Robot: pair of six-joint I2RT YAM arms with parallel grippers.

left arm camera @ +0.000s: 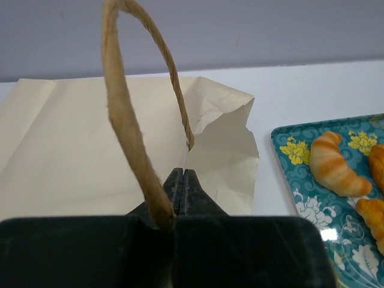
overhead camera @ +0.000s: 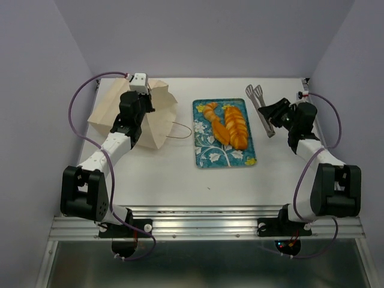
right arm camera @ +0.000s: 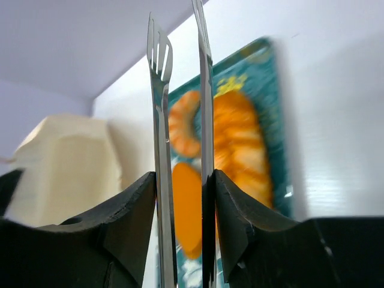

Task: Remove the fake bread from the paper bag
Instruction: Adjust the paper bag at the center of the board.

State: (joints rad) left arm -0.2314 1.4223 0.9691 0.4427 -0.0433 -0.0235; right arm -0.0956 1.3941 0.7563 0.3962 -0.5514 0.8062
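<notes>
The pale paper bag (overhead camera: 159, 126) lies slumped at the table's left, its open mouth (left arm camera: 225, 150) turned toward the tray. My left gripper (overhead camera: 146, 103) is over it, jaws pressed together (left arm camera: 183, 175), with one brown loop handle (left arm camera: 129, 120) rising from the bag and running down between the finger bases. The fake bread rests on the teal floral tray (overhead camera: 204, 157): a braided loaf (overhead camera: 236, 127), a croissant (overhead camera: 210, 111) (left arm camera: 333, 165) and a smooth orange piece (overhead camera: 221, 131). My right gripper (overhead camera: 273, 114) (right arm camera: 183, 177) is right of the tray, holding metal tongs (overhead camera: 257, 96) (right arm camera: 157, 120).
The bag's second handle (overhead camera: 180, 129) lies on the white table between bag and tray. Lilac walls close in the back and both sides. The tongs' tips point toward the back wall, beside the tray's far right corner.
</notes>
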